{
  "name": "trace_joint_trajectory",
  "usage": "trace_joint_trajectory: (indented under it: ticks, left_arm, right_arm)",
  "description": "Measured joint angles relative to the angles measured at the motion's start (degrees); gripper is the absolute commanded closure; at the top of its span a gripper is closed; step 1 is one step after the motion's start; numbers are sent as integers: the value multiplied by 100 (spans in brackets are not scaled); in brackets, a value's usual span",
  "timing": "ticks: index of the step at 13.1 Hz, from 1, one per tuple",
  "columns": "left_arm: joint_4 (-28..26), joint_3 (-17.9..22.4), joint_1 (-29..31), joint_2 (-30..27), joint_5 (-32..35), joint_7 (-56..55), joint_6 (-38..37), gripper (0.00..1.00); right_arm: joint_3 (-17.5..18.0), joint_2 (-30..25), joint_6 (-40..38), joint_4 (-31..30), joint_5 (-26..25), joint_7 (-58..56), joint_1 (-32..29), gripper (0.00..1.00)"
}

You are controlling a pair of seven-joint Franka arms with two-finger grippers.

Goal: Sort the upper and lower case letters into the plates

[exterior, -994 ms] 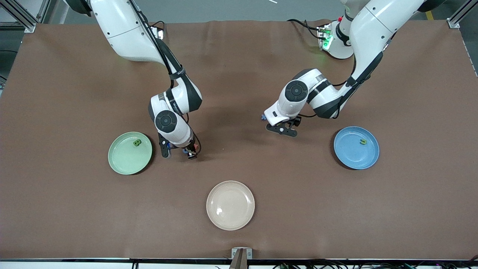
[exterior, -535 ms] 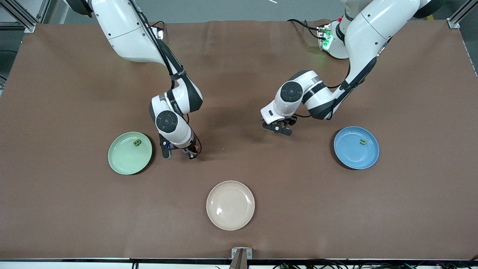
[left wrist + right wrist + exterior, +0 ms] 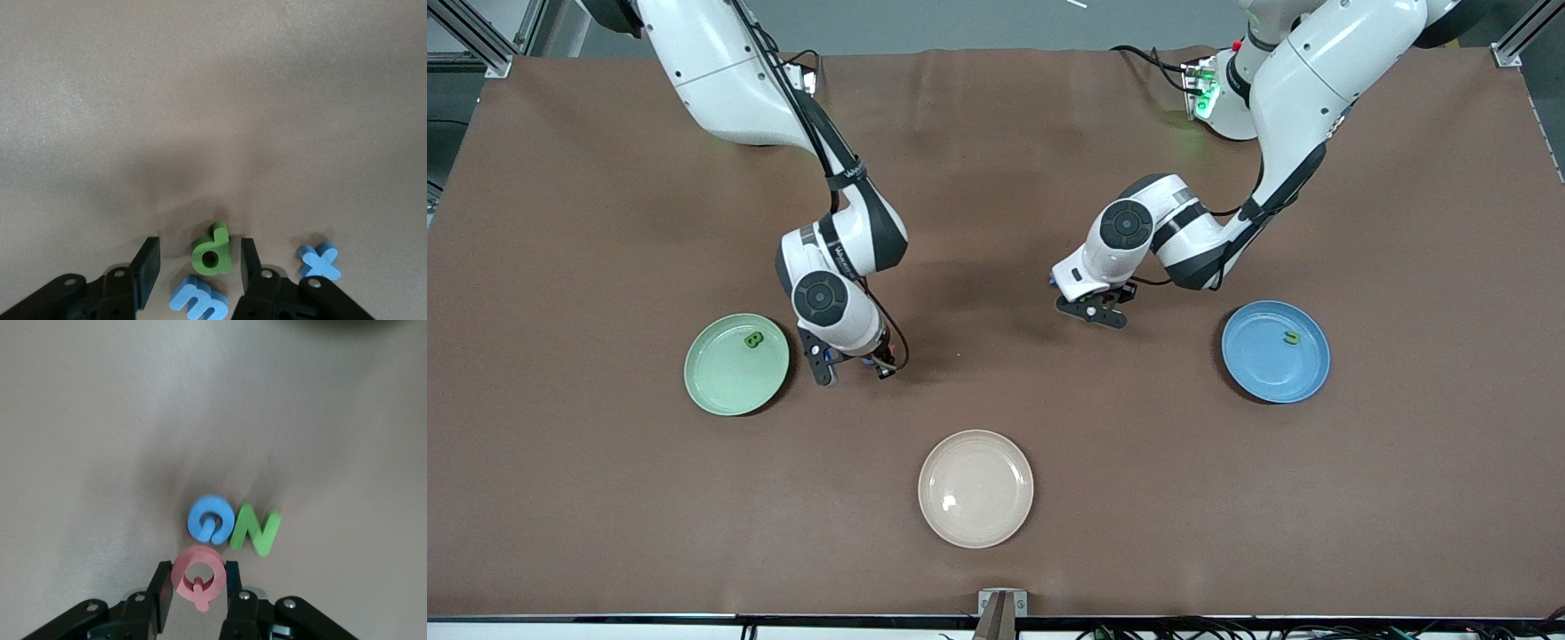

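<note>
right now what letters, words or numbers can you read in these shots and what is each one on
"d": green letter, between the left gripper's fingers.
"m": blue letter, beside it.
"x": blue letter, on the table.
"Q": pink-red letter, clamped in the right gripper.
"G": blue letter.
"N": green letter.
"B": green letter, in the light green plate.
Green letter in the blue plate: too small to read.
Lettering on the arms: too small to read.

High front cam, two close wrist cams
</note>
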Motion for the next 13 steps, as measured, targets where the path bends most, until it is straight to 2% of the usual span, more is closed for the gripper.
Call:
trace_joint_trajectory:
  ticks: [3,5,9,11,13]
  left_arm:
    - [0,1,-2,13,0,0,0,53]
    - [-1,3,-3,30,0,0,0,58]
    - [12,6,-8,62,1,-44,0,74]
    - [30,46,-57,57,0,-110,-13,83]
    - [49,107,-147,32,1,-214,-33,85]
  right_arm:
    - [-46,-539,-599,-154,-3,-1762,-715,100]
    - [-71,-843,-614,-550,-71,-2950,-1188,100]
    - [-81,-1108,-131,-1213,-538,-4389,-1948,99]
    - [-81,-1130,278,-1485,-592,-4835,-2196,99]
    - [-77,-1129,862,-1894,-598,-5022,-2291,99]
